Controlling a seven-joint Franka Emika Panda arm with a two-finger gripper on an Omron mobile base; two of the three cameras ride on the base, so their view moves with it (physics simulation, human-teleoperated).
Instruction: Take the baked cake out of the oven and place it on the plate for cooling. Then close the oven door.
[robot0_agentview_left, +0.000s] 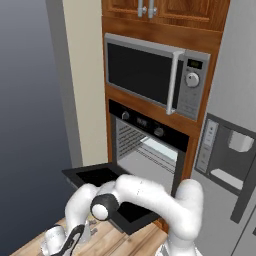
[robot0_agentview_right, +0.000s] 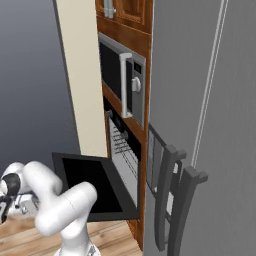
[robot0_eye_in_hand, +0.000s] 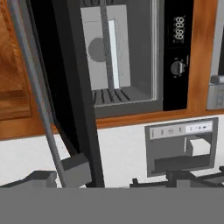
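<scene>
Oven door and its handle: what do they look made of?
The oven door looks like glossy black glass in a dark frame, judging by its flat, smooth panel. Its handle looks like brushed metal: a slim, even grey bar. Rendered scene, so both are guesses.

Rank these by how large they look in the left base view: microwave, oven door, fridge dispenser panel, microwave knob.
1. Microwave.
2. Oven door: the arm covers part of it and it lies nearer the camera, so this rank is unsure.
3. Fridge dispenser panel.
4. Microwave knob, clearly smallest.
</scene>
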